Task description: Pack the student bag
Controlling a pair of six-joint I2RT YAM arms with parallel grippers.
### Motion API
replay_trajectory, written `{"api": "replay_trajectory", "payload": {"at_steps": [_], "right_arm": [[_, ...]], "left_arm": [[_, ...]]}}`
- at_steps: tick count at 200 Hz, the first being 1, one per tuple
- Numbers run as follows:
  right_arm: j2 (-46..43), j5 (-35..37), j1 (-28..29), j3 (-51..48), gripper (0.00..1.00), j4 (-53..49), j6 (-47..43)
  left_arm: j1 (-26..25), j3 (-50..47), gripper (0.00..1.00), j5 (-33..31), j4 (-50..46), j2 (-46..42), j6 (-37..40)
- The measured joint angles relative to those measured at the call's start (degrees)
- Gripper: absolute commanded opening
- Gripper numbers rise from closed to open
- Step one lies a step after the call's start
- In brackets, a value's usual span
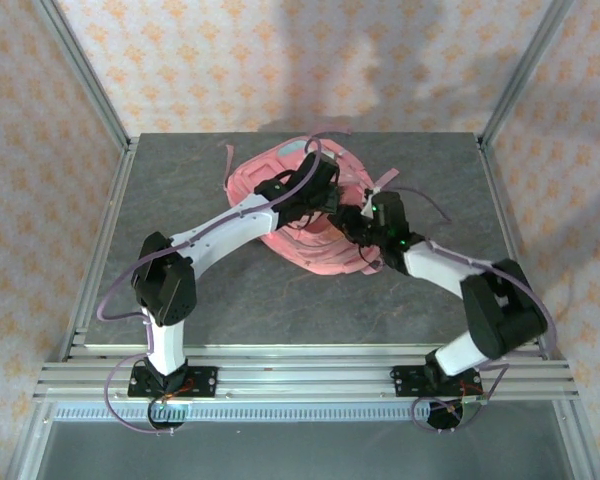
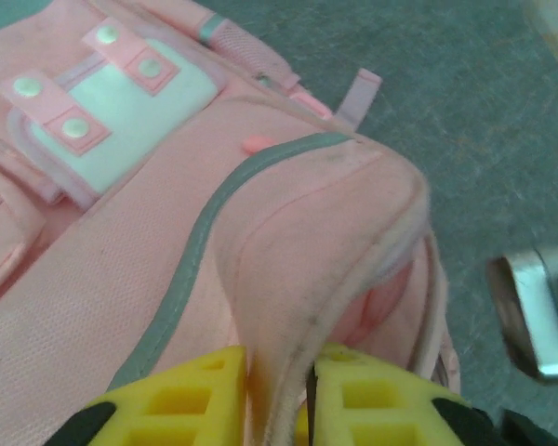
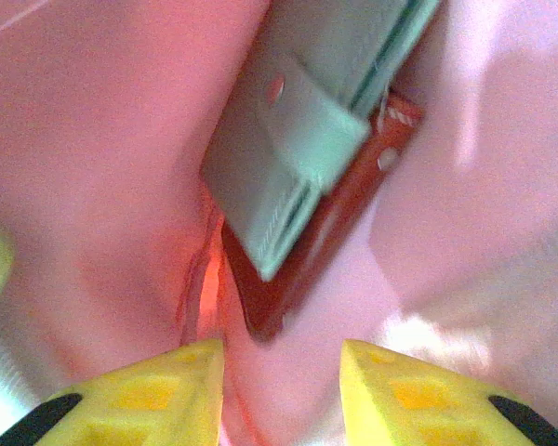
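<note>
Top external: the student bag [image 1: 252, 178] lies mid-desk [image 1: 180, 200], toward the far side. Both arms reach in over it. The left tool [image 1: 325, 195] sits on its upper right part and the right tool [image 1: 358, 222] just near-right of that, at the bag's right edge. No writing is readable.

Left wrist: the left tool [image 2: 279, 404] pinches a fold of the bag's opening rim [image 2: 353, 242], and the fabric fills the narrow gap between its fingers [image 2: 200, 400]. The white patch [image 2: 121, 102] with pink snap tabs lies far-left on the bag's front. It carries no text and no logo.

Right wrist: the right tool [image 3: 284, 390] is inside the pink interior, spread, with nothing between its fingers [image 3: 167, 390]. Just ahead of it lies a flat grey item [image 3: 307, 139] with a band across it, on top of a dark red one [image 3: 335, 242]. I can't tell what they are, and no label is legible.

Step, as I judge it: loading the main compartment. The left holds the mouth open and an item is already in, free of the right tool. The next move needs the right tool to back straight out without snagging the lining, with the left holding the rim until it is clear.
</note>
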Motion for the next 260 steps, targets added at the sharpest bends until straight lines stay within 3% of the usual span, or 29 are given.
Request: {"api": "replay_trajectory", "payload": {"at_steps": [28,53,86,113,156,171,181,194,215,260], "right_arm": [[-7.0,1.4,0.0,-3.6,0.37,-6.6,-3.5],[-9.7,2.3,0.1,-4.9,0.37,-10.2,-5.6],[-10.1,2.1,0.1,-5.3,0.37,-11.2,-6.6],[-10.2,1.6,0.5,-5.3,0.37,-11.2,-7.0],[-11.6,1.3,0.9,-5.7,0.38,-11.1,-7.2],[-12.0,1.3,0.9,-6.4,0.38,-11.1,-7.2],[-12.0,1.3,0.9,-6.9,0.38,-11.1,-7.1],[-12.0,1.3,0.9,-7.3,0.38,-11.1,-7.0],[-11.9,1.5,1.0,-7.5,0.37,-10.9,-7.0],[-7.6,1.8,1.1,-7.0,0.37,-9.0,-6.8]], "left_arm": [[-0.4,-4.6,0.44,0.3,4.2,-2.4,-1.8],[0.6,-15.2,0.54,0.4,8.2,-9.5,-4.5],[6.5,-28.3,0.59,2.3,12.9,-18.2,-9.4],[10.9,-32.2,0.62,3.3,14.9,-18.1,-12.0],[11.2,-31.1,0.61,4.4,16.7,-12.5,-12.4],[11.2,-29.5,0.56,4.8,16.8,-9.7,-12.2],[11.2,-28.5,0.47,5.0,16.9,-8.1,-12.0],[11.2,-27.0,0.25,5.2,16.8,-6.3,-11.8],[11.3,-25.8,0.0,5.1,16.2,-5.3,-11.3],[11.3,-25.3,0.0,5.4,16.3,-5.3,-11.0]]}}
